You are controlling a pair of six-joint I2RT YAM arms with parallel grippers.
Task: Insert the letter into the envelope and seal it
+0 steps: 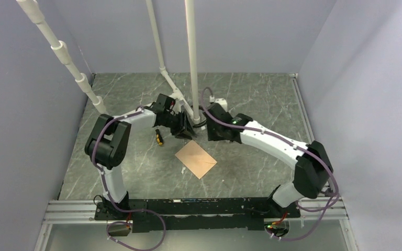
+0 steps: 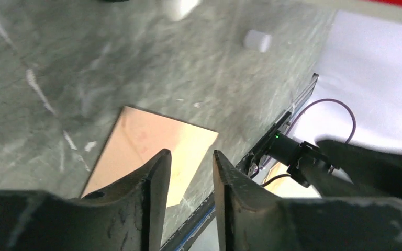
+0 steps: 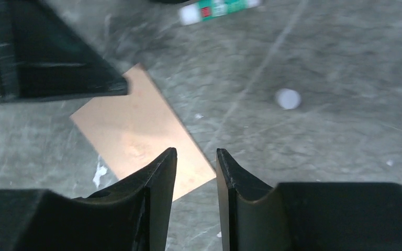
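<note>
Mid-table, the peach envelope (image 1: 196,159) lies flat with no flap showing; the letter is unseen, presumably inside. Left gripper (image 2: 191,154) and right gripper (image 3: 196,151) hover above it, fingers slightly parted, empty. Risk: with nothing pressing, weak glue could let the flap spring open.

envelope (image 1: 196,159) | peach-tan rectangle | flat, skewed | centre of table (image 1: 136,162)

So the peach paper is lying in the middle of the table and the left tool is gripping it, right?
Not quite. The peach paper does lie in the middle of the table, but the left tool grips nothing. The left wrist view shows its fingers apart, with the paper flat on the table beneath them.
</note>
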